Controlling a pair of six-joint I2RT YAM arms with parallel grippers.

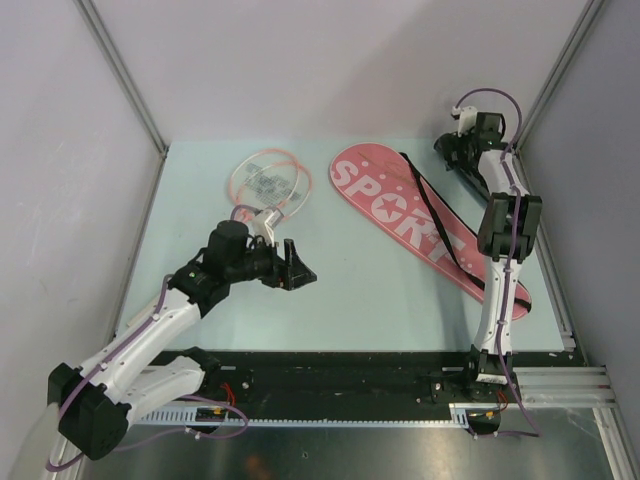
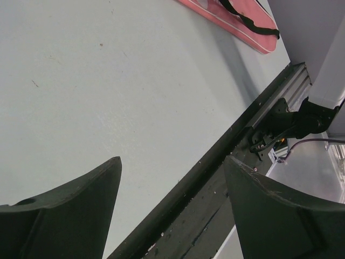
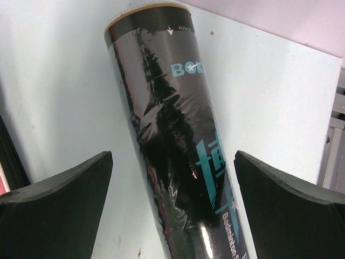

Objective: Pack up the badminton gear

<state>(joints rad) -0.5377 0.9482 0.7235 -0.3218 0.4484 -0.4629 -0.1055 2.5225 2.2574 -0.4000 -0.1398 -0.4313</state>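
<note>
The pink-white racket head (image 1: 265,183) lies at the back left, with a grey patterned patch on its strings. The pink "SPORT" cover (image 1: 420,215) with its black strap (image 1: 432,218) lies diagonally at centre right. Its end also shows in the left wrist view (image 2: 242,19). The black tube (image 3: 178,140) with teal lettering lies on the table between my right gripper's (image 3: 172,154) open fingers, untouched. In the top view the right gripper (image 1: 450,152) is at the back right corner and the tube is mostly hidden under it. My left gripper (image 1: 298,268) (image 2: 172,159) is open and empty over the table, just in front of the racket.
A black rail (image 2: 215,178) runs along the table's near edge, with the right arm's base (image 2: 302,121) on it. Grey walls close in the left, back and right sides. The right arm (image 1: 505,250) stretches along the right edge, over the cover's lower end.
</note>
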